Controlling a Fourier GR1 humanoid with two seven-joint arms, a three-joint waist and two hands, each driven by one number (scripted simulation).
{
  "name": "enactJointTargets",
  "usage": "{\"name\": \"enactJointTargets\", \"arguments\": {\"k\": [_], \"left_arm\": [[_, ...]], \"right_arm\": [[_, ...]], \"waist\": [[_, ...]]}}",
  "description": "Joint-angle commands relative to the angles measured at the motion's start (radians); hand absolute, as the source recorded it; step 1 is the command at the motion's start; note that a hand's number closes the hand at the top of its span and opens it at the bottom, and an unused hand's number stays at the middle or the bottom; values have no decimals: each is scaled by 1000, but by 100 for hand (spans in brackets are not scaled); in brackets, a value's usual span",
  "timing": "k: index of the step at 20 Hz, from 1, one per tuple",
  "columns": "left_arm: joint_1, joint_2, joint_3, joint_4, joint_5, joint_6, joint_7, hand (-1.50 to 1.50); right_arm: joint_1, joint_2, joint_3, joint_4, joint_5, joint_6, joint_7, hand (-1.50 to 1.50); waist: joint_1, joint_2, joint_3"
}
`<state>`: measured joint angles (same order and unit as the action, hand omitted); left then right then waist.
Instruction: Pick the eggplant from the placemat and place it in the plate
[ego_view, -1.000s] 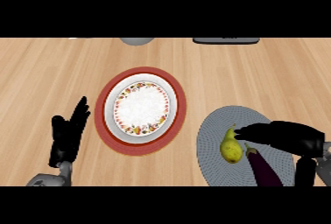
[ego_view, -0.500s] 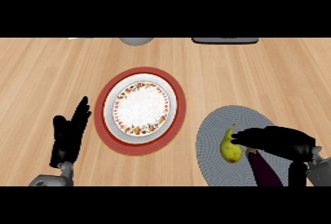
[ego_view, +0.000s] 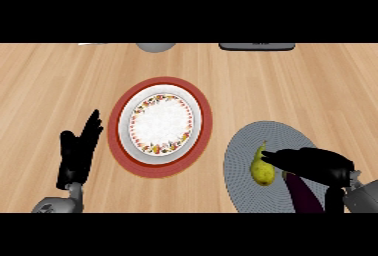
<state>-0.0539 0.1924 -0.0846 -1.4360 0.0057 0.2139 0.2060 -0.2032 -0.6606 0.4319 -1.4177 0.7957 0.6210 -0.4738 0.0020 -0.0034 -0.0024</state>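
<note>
Currently the wooden desk (ego_view: 74, 75) carries two mats. Toward the desk's middle lies a red round placemat (ego_view: 201, 107), and on it sits a white plate (ego_view: 162, 123) with a flowered rim; nothing lies on the plate.

Near the desk's right front corner lies a grey round placemat (ego_view: 247, 145). On it rests a yellow-green pear (ego_view: 261, 168), stem end pointing toward the far edge. Just beside the pear, on its right, lies the dark purple eggplant (ego_view: 304, 195), running toward the near edge and partly covered by the right hand.

Right hand (ego_view: 314, 162): black, over the grey placemat, directly above the eggplant's far end, fingers curved and pointing left toward the pear. The fingertips (ego_view: 269, 156) sit right at the pear's upper side; whether they touch it cannot be told. The hand is curved over the eggplant, but a closed hold on it is not visible, so its grip state cannot be told.

Left hand (ego_view: 77, 152): near the desk's left front edge, open, fingers straight and pointing toward the far edge, holding nothing, close to the red placemat.

Along the far edge: a grey rounded object (ego_view: 156, 47) and a dark flat object (ego_view: 256, 46), both cut off by the view.
</note>
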Motion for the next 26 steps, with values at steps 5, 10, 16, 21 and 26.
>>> {"name": "enactJointTargets", "arguments": {"k": [5,10,16,21,26], "left_arm": [[-8,-5,8,-69,-19,-6,90,0],[-65,-25,27,-21,-32,-13,79,0],[11,-29,7,-26,-36,-31,30,0],[-4,-27,13,-23,-34,-28,33,0],[-14,-36,-9,-16,-37,-42,36,0]], "right_arm": [[-16,3,23,73,89,-66,-162,150],[-7,43,-9,29,101,-45,-130,150],[-66,446,-72,66,123,-161,365,150],[-126,628,-151,71,166,-326,613,150],[-248,657,-132,34,253,-503,913,150]], "waist": [[2,3,3],[-3,3,2],[13,-1,-1],[24,-4,-3],[63,-6,-4]]}}
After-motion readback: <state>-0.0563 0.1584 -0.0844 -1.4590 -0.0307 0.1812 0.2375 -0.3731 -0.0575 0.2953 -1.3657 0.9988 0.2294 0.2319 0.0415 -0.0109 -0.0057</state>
